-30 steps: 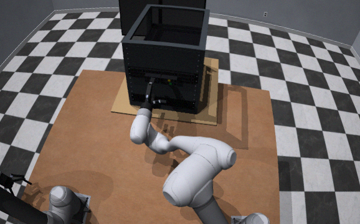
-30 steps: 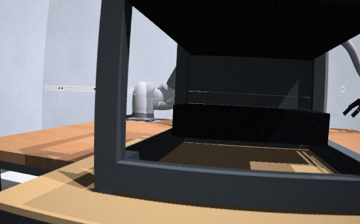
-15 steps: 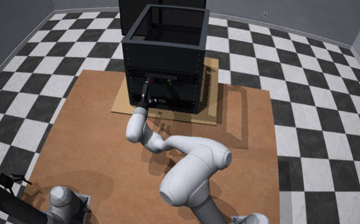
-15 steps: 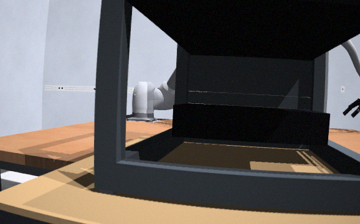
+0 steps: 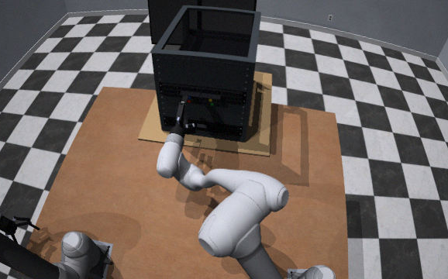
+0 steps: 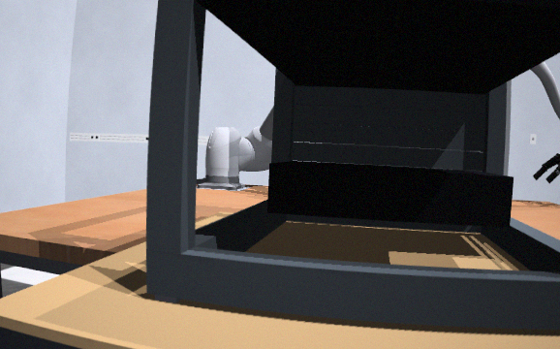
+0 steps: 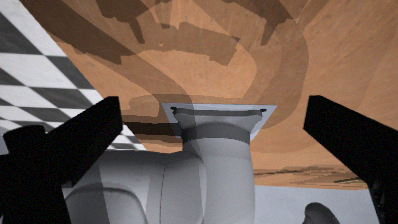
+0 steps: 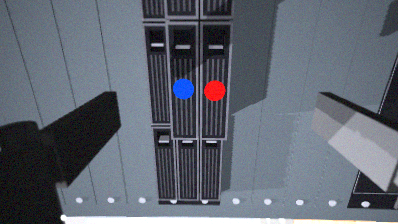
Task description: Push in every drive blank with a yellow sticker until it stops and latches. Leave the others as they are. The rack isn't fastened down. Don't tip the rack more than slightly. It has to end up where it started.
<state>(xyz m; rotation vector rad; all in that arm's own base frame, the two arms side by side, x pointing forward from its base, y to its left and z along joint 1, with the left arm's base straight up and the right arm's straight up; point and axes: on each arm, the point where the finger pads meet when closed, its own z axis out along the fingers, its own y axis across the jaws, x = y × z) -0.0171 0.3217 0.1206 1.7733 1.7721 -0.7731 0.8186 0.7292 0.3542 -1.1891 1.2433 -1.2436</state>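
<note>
The dark rack (image 5: 205, 74) (image 6: 357, 296) stands upright. A blank with a yellow sticker (image 5: 210, 100) shows small in its front, beside a green sticker (image 5: 212, 104); how far it stands out cannot be told, and it is outside the right wrist view. The blank with a blue sticker (image 8: 183, 89) and the blank with a red sticker (image 8: 215, 90) lie side by side. My right gripper (image 5: 187, 114) (image 8: 215, 110) is open and empty, facing the rack front around these two. My left gripper (image 5: 27, 235) (image 6: 543, 179) (image 7: 212, 113) is open and empty, far from the rack.
The rack stands on a light wooden board (image 5: 150, 129) (image 6: 115, 325) at the back of the brown table (image 5: 123, 170) (image 6: 18, 228). Unstickered blanks (image 8: 187, 170) adjoin the blue and red ones. My right arm (image 5: 239, 205) reaches across the table in front of the rack.
</note>
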